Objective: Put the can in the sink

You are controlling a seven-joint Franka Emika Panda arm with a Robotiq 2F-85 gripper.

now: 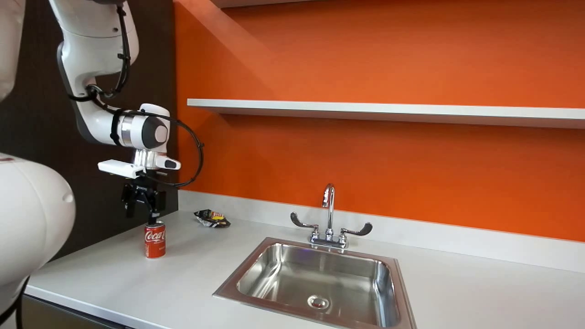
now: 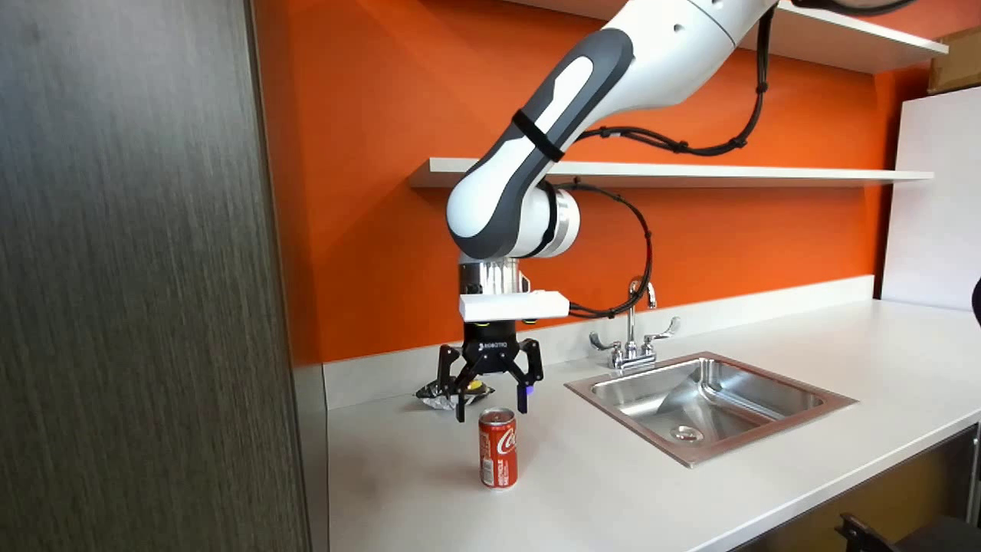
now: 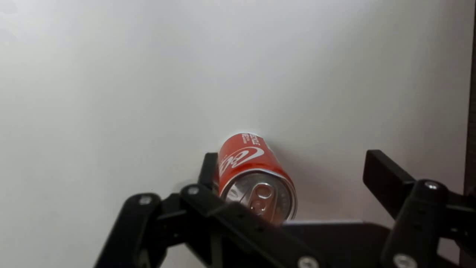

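Wrist view shows the black two-fingered gripper (image 3: 292,162) spread wide near the red cylindrical can (image 3: 256,175). The can stands upright, well apart from the rectangular stainless-steel sink (image 1: 317,274).

Arm (image 1: 91,59) reaches down from above, forearm (image 2: 567,92) slanting to a sharp bend just above the wrist (image 2: 490,276). Gripper (image 2: 491,409) hangs below it, near vertical, pointing straight down in both exterior views. Jaws spread wide: linkages (image 2: 534,364) splayed either side of the palm (image 2: 490,353), fingers (image 3: 386,181) well apart in the wrist view, fingertips (image 2: 522,400) about level.
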